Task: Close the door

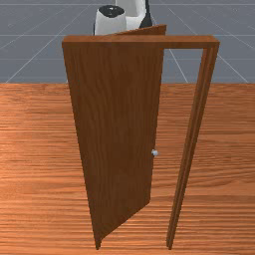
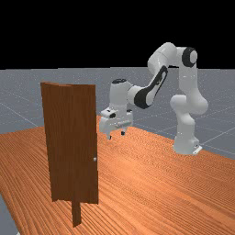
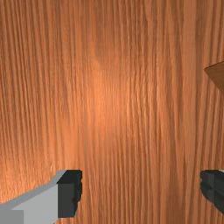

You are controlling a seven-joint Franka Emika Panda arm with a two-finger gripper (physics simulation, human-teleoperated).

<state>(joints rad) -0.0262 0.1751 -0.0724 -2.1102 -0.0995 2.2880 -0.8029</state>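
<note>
Front view: the door (image 1: 119,124) is open, its knob (image 1: 155,153) side swung beyond the frame (image 1: 142,42); far view: the claw (image 2: 116,135), to the far view's right of it, should press gently beside the knob until flush; wrist view: claw wide open, holding nothing.

The door (image 1: 117,124) stands ajar in its frame (image 1: 142,42), pale knob (image 1: 155,153) at the free edge, the arm (image 1: 110,24) behind

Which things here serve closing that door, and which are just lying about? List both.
For the job:
door, standing open
pale knob
door frame
claw, open, away from the door

Not part of the job:
table, merely the surface underneath
</note>
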